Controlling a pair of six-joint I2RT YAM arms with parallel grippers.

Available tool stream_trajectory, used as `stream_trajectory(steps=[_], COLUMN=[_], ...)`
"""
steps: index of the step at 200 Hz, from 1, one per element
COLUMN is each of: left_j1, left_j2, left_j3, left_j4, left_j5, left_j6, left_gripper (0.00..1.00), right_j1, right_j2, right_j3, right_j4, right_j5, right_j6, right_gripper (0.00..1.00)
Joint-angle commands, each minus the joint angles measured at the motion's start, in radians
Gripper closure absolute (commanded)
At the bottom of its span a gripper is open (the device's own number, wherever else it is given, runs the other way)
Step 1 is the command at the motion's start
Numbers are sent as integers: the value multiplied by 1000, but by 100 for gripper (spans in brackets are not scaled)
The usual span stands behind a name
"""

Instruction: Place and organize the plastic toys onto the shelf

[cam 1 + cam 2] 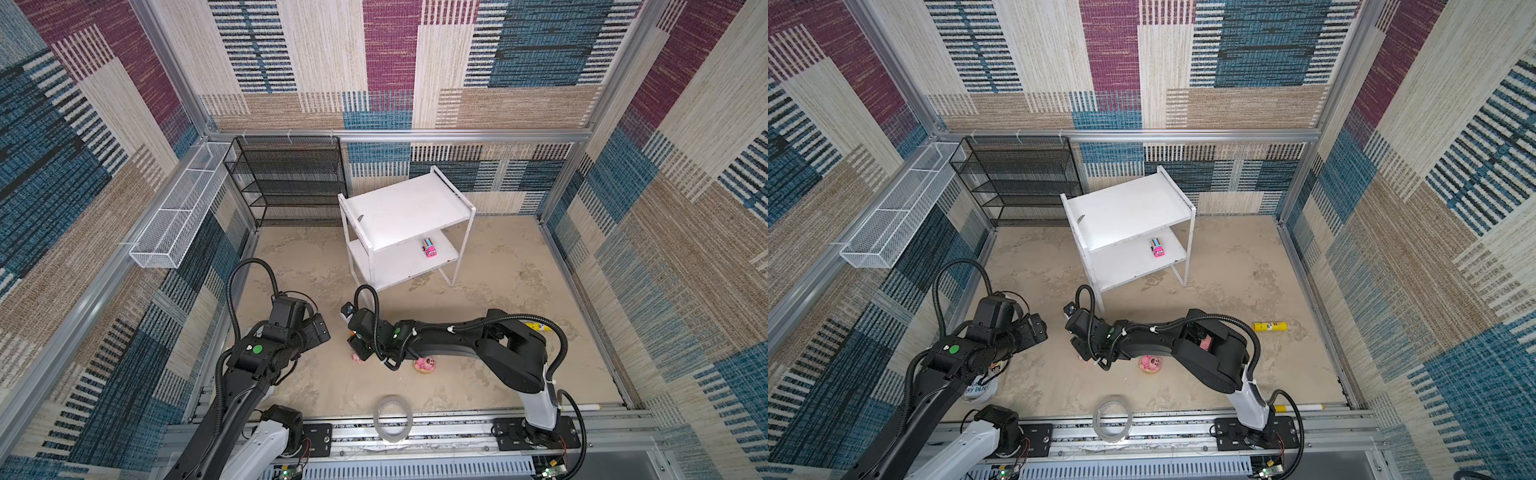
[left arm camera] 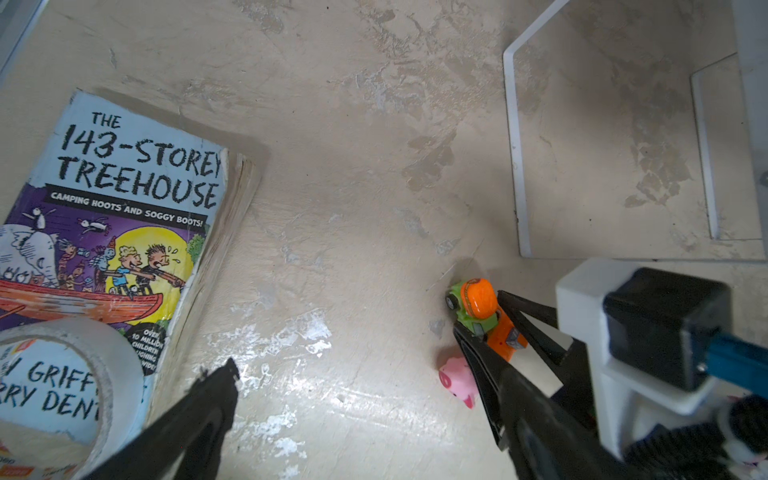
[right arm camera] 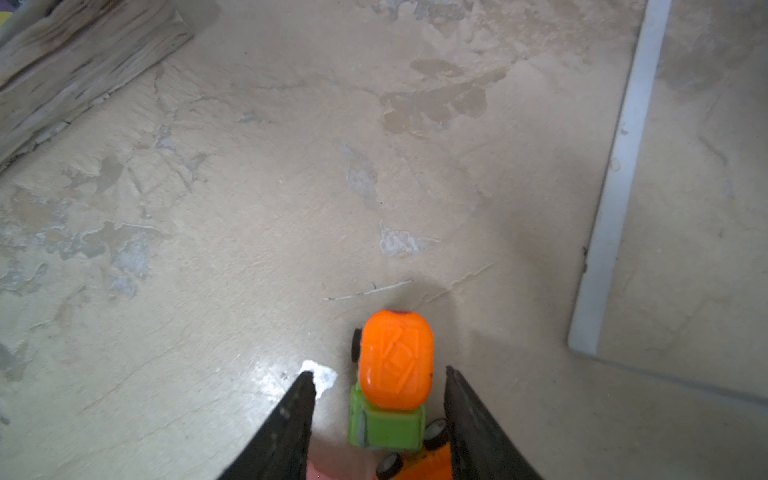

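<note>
Top views: shelf (image 1: 409, 208) stands at the back of the tabletop (image 1: 519, 282), with the pink car (image 1: 429, 247) on its lower board. Pink bear (image 1: 426, 365) and pig (image 1: 356, 357) lie on the tabletop right by the right arm's wrist, which covers the right jaws and whatever is at them. Yellow tube (image 1: 1269, 326) lies well off to the right, tape roll (image 1: 392, 417) at the near edge. Black mesh rack (image 1: 291, 183) and wire basket (image 1: 178, 216) are at back left.

Left wrist: fills in what the arm hides. Green-orange car (image 2: 473, 307) touches the orange car (image 2: 505, 338), pig just beside them, all at the right jaws' tips near the shelf's foot rail. Book (image 2: 116, 232) lies flat with the tape roll over its corner. Left jaws spread wide, holding nothing, well apart from the toys.

Right wrist: green-orange car sits between the right jaws, cab end toward the wrist. Jaws partly open: clear gap on one side, other tip just beside a wheel, no clamp visible. Orange car pokes in at the frame edge.
</note>
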Motion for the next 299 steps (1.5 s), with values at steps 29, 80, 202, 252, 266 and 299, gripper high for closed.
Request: stream_trajectory(steps=[29, 80, 202, 252, 266, 299], left_j1=[10, 15, 17, -32, -61, -150], left_j2=[0, -2, -24, -17, -21, -14], left_j3=[-6, -9, 51, 125, 133, 129], left_j4=[23, 27, 54, 138, 165, 227], left_j5=[24, 29, 70, 315, 361, 392], left_j6=[35, 39, 160, 333, 360, 374], left_gripper=[1, 1, 1, 1, 1, 1], right_j1=[0, 0, 1, -31, -63, -185], right_j2=[14, 23, -355, -574, -616, -712], right_j3=[22, 42, -227, -358, -383, -438], right_j4=[-8, -12, 57, -38, -44, 9], right_j5=[20, 22, -66, -43, -50, -136], right_j6=[-11, -28, -81, -35, -20, -25], right_gripper=[57, 68, 78, 77, 77, 77])
